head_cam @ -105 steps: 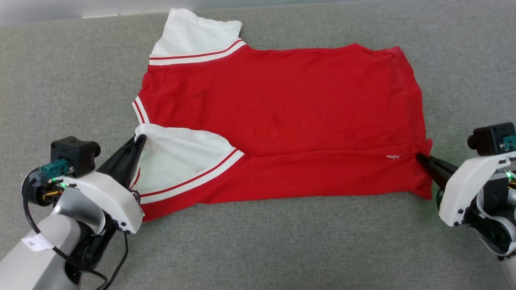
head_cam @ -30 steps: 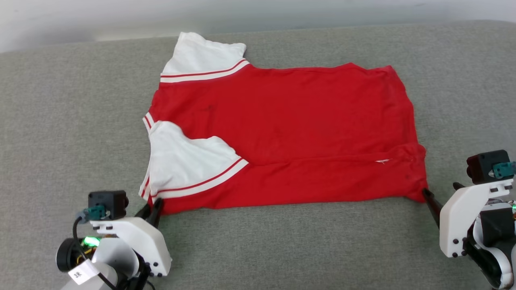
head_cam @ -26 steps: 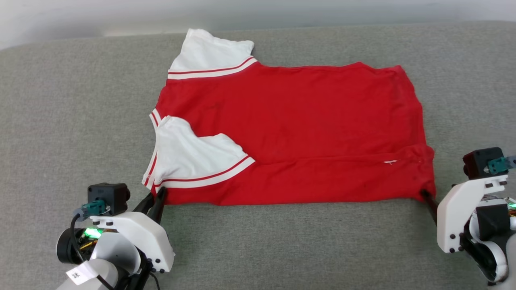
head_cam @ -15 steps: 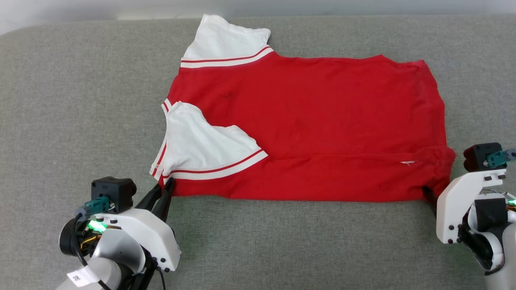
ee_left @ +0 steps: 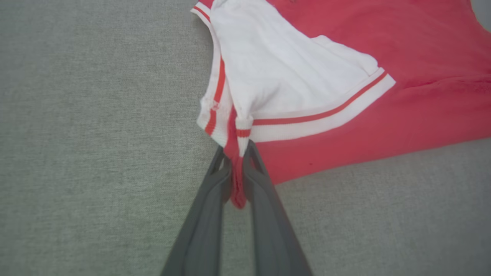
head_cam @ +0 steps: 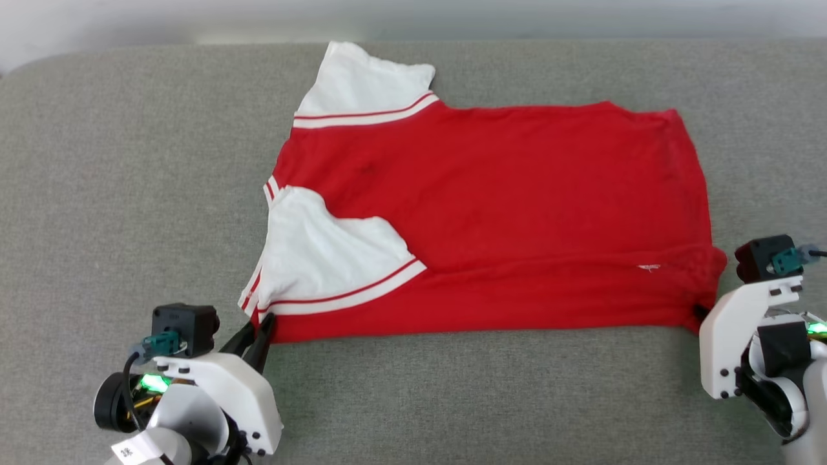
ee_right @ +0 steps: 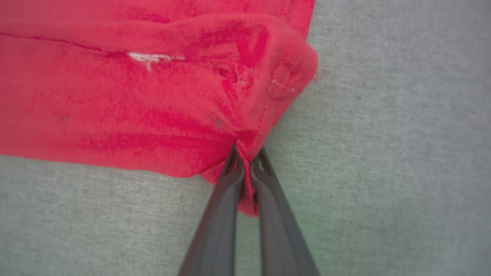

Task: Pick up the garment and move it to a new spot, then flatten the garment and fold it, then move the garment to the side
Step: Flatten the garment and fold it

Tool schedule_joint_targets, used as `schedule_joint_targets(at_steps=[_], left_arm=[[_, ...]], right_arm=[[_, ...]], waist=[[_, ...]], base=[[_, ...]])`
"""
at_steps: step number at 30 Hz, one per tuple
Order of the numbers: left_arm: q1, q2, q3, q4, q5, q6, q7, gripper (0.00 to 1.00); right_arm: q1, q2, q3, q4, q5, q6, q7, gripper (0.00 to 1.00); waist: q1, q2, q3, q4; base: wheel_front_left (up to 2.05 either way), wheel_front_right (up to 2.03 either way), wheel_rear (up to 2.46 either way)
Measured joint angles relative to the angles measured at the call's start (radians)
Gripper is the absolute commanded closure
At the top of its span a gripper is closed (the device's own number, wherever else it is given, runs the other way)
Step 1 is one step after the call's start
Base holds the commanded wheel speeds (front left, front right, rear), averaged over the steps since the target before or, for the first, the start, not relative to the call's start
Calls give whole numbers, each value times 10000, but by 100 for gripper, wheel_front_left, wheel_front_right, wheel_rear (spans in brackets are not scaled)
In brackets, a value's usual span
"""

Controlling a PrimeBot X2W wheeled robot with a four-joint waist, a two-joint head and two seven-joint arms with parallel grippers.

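The garment (head_cam: 491,213) is pinched at 2 points on its near edge. The left gripper (ee_left: 237,149) has its fingers pressed together on a small red bunch of cloth at the corner where the striped trim of the near sleeve (head_cam: 323,258) ends. The right gripper (ee_right: 248,151) is clamped on the puckered hem corner at the other end. Outward from both sets of fingertips the shirt lies spread on the grey cloth surface (head_cam: 97,194), plain red side up, no lettering showing. A long band along the edge nearest the grippers looks turned over onto the body, with the near sleeve lying on top. The far sleeve (head_cam: 362,84) sticks out flat at the edge farthest from them. By this layout, the moving and flattening seem done and 1 lengthwise fold is in place. The opposite long edge and far sleeve are not yet folded in, and the shift to the side is left. The head view gives the whole outline and shows both arms at opposite ends of the same edge, but the right gripper's fingers are mostly hidden behind its white housing there. The wrist views supply the grips: cloth plainly squeezed between each pair of fingers. The right one also shows wrinkles gathered just beyond the tips and a small white stitch mark (ee_right: 149,57) farther out.
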Motion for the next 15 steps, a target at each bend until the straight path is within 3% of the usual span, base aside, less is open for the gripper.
schedule_joint_targets(at_steps=[15], left_arm=[[1637,784,-433,-309,-222,92,403,100]], right_arm=[[2171,-855,-33,-2011,865,0,1003,100]], waist=[[0,0,-1283,-271]], base=[[0,0,0]])
